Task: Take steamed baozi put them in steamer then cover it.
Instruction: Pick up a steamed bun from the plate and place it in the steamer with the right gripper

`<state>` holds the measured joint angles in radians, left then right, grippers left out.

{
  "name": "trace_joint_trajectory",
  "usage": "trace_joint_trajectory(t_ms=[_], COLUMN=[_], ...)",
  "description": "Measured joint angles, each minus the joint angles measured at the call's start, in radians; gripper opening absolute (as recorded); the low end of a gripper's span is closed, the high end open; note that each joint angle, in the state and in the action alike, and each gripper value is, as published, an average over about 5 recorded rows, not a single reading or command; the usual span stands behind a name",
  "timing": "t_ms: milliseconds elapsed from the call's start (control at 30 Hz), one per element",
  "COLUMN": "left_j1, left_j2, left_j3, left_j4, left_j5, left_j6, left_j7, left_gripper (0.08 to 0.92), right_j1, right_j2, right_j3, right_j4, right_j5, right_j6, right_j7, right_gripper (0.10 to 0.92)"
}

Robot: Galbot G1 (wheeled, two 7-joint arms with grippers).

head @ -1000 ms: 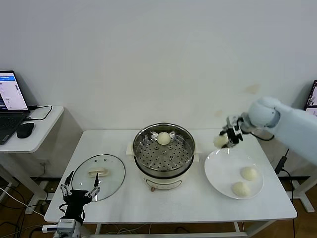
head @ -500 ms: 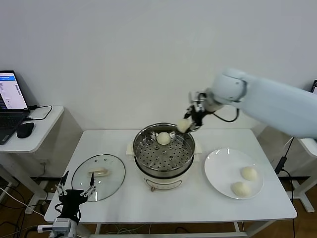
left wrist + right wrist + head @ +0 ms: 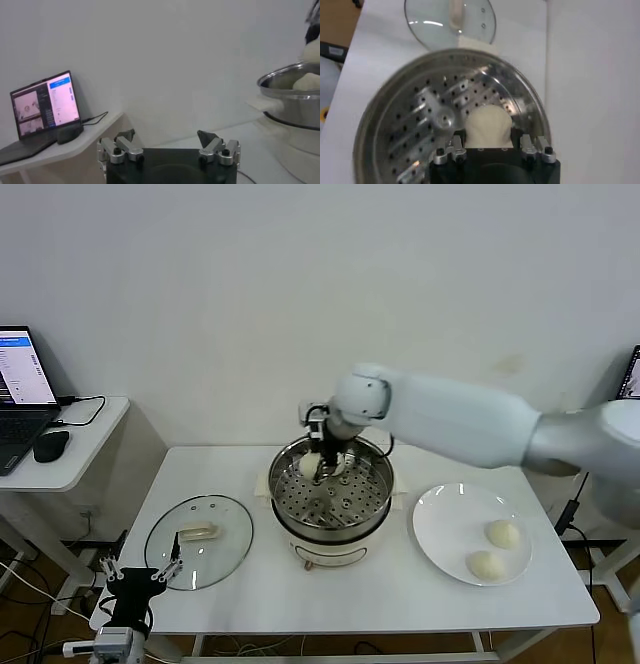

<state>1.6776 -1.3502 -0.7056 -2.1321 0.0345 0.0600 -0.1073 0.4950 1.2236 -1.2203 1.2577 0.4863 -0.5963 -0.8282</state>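
My right gripper (image 3: 320, 456) reaches over the back of the steamer (image 3: 325, 529) and is shut on a cream-white baozi (image 3: 310, 465). In the right wrist view that baozi (image 3: 488, 126) fills the gap between the fingers, just above the perforated tray (image 3: 435, 125). From the left wrist, another baozi (image 3: 309, 81) shows inside the pot, with the held one (image 3: 313, 50) above it. Two more baozi (image 3: 503, 534) (image 3: 485, 565) lie on the white plate (image 3: 445, 524). The glass cover (image 3: 225, 554) lies flat on the table left of the steamer. My left gripper (image 3: 135, 582) hangs open above the table's front left corner.
A side desk (image 3: 75, 459) at the left carries a laptop (image 3: 18, 389) and a mouse (image 3: 50, 446). The white table (image 3: 350, 604) ends close behind the steamer. The wall stands right behind it.
My right gripper has carried the baozi from above the plate leftwards across the steamer to above its back part. The left gripper has moved a little to the left.
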Motion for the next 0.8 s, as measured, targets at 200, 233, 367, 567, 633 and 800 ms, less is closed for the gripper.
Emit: trace_joint_trajectory(t_ms=[200,233,367,567,633,800], left_j1=[-0.001,-0.002,-0.003,-0.003,-0.003,-0.002], left_j2=[-0.002,-0.002,-0.004,-0.006,-0.006,-0.008], left_j3=[-0.002,-0.002,-0.002,-0.002,-0.003,-0.003], left_j4=[0.004,0.005,0.008,0.008,0.008,0.006], left_j5=[-0.001,-0.001,-0.001,0.000,0.000,0.002], left_j6=[-0.003,-0.004,-0.007,-0.009,-0.009,-0.009], left_j7=[-0.001,-0.001,-0.002,-0.002,-0.002,-0.002], left_gripper=[0.823,0.823,0.823,0.823,0.823,0.823], right_j1=[-0.050,-0.057,-0.081,-0.106,-0.108,-0.092], right_j2=[0.062,0.070,0.098,0.125,0.127,0.113], right_j3=[0.000,0.000,0.006,0.017,0.019,0.019], right_j4=[-0.060,-0.068,-0.100,-0.140,-0.145,-0.131], right_j5=[-0.007,-0.009,-0.017,-0.029,-0.032,-0.035], right_j6=[-0.013,-0.014,-0.014,-0.017,-0.021,-0.023], right_j7=[0.021,0.024,0.033,0.046,0.044,0.023], right_gripper=[0.560,0.560,0.562,0.604,0.657,0.789])
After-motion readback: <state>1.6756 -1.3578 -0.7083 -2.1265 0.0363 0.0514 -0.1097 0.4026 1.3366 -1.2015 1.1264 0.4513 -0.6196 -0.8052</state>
